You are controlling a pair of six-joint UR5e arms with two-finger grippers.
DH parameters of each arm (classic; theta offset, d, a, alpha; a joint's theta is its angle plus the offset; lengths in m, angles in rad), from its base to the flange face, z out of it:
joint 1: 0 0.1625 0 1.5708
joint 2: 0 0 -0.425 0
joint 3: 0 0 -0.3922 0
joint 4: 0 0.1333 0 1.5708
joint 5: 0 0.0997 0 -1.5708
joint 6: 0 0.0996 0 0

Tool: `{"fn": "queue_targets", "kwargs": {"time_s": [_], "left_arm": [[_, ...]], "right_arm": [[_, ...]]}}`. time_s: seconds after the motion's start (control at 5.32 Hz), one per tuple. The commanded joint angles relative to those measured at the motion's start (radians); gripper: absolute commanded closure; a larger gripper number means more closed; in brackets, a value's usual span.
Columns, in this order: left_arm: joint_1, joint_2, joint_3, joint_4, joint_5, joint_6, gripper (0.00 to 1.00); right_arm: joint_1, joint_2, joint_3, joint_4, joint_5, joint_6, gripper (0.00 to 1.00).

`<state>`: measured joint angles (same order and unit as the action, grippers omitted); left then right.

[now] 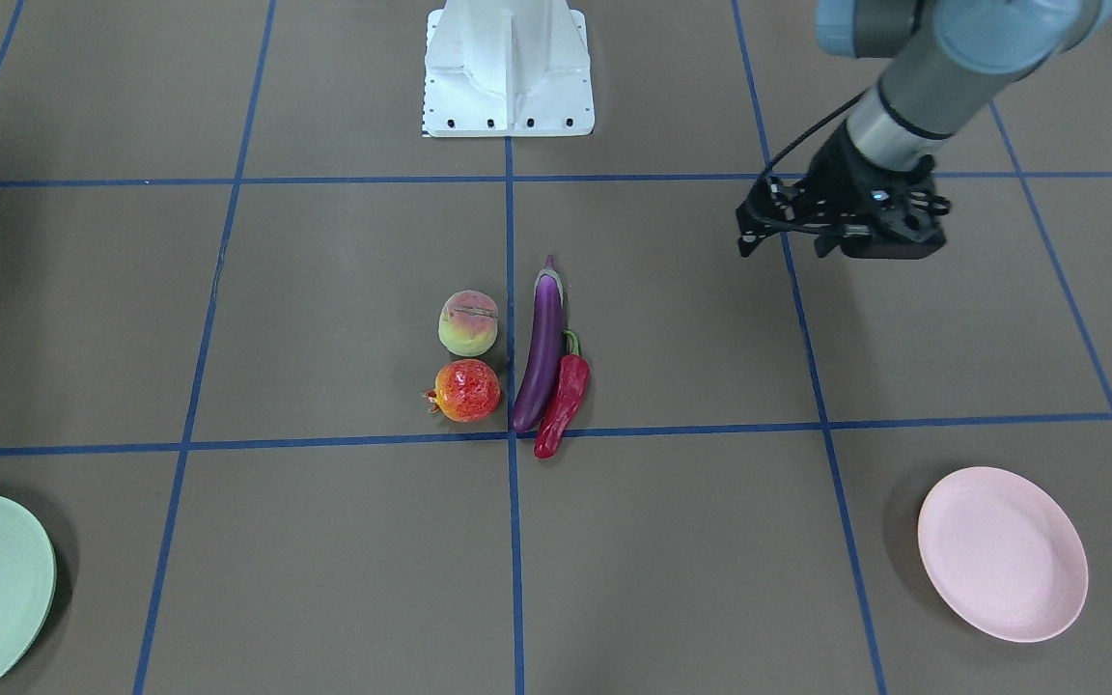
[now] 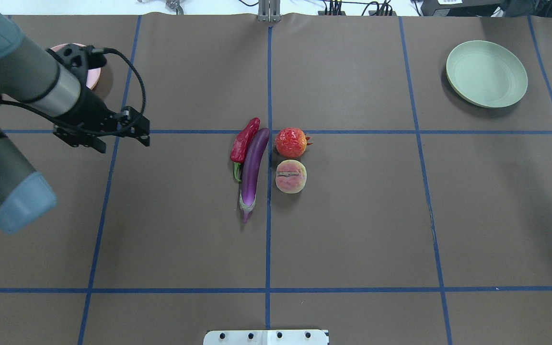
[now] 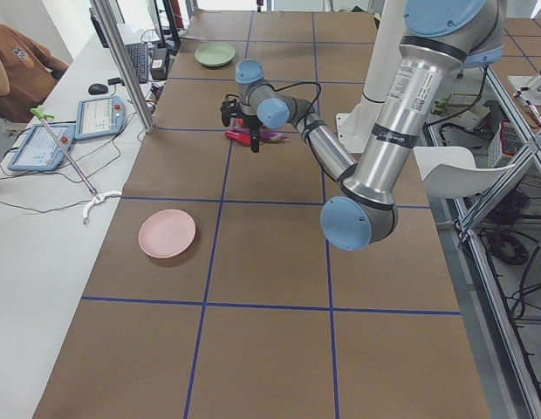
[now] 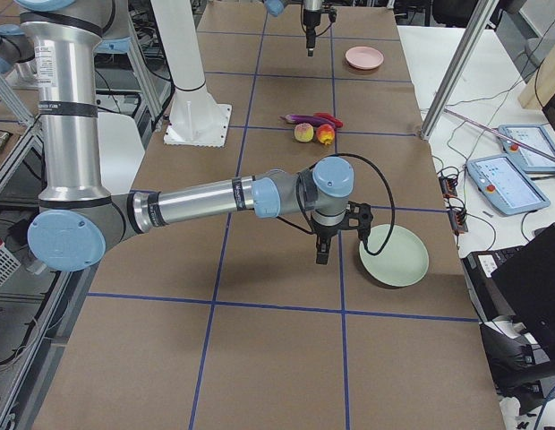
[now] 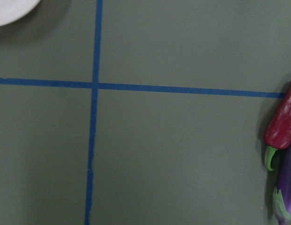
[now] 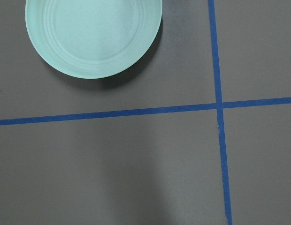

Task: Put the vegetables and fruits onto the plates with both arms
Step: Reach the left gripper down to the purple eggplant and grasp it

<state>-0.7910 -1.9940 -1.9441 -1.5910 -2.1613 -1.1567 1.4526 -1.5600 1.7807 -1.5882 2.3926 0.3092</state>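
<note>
The left gripper (image 1: pixel 783 247) hangs open and empty, well apart from the eggplant (image 1: pixel 541 352); the chili pepper (image 1: pixel 564 403) touches the eggplant; the right gripper (image 4: pixel 321 257) is open

The eggplant (image 2: pixel 252 167) and chili pepper (image 2: pixel 244 141) lie touching, with the pomegranate (image 2: pixel 291 142) and peach (image 2: pixel 291 176) just beside them.

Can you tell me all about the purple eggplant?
The eggplant is long, slim, shiny purple and slightly curved, with a greyish-green cap pointing toward the white base. It lies flat on the brown table, with the red chili snug against one side. Nothing grips it.
</note>
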Motion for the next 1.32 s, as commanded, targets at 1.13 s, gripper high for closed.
{"fn": "queue_targets", "kwargs": {"time_s": [1.13], "left_arm": [[0.297,-0.327,0.505,-0.254,0.265,-0.274,0.06]], "right_arm": [[-0.202,0.216,0.009,0.016,-0.007,0.326,0.00]]}}
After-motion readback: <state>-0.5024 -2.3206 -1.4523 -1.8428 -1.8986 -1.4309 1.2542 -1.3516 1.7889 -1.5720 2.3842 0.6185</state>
